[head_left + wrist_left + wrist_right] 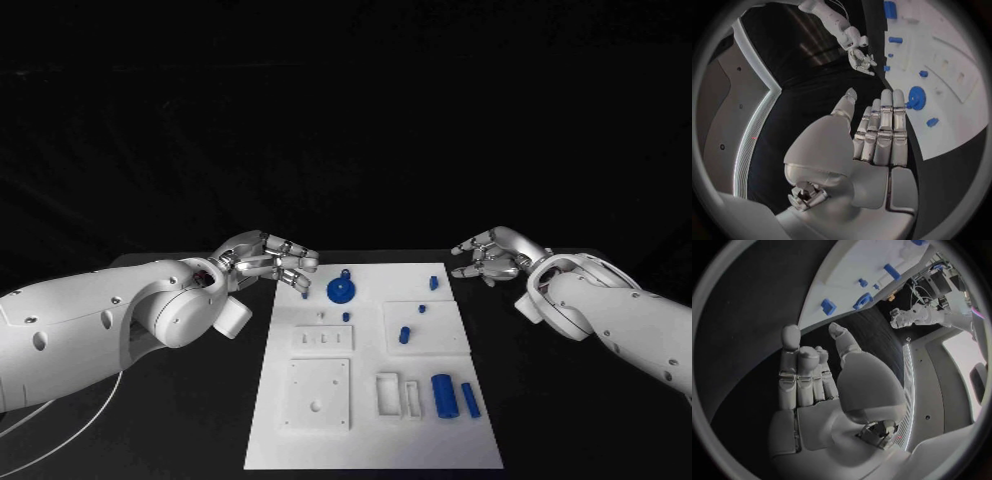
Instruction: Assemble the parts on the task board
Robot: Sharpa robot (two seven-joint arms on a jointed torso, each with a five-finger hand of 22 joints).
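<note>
1. Spanning the middle of the black table, the white task board is the largest item; both hands sit at its far corners.
2. Hovering at the board's far left corner, the left hand holds nothing; in its wrist view its fingers lie straight and close together, thumb apart.
3. Poised just off the far right corner, the right hand is also empty, fingers loosely curled and apart.
4. Lying near the board's near right corner, the two blue cylinders rest side by side, just beside a white slotted holder.
5. Sitting near the far edge, the blue disc with a tab is close to the left hand.
6. Standing further right, small blue pegs occupy the board's centre and far right area.
7. Risk, judged: no part is gripped yet. A descent by the left hand toward the disc could sweep the small blue piece at its fingertips off the edge. A flat disc offers little purchase, so a shallow pinch could slip.
</note>
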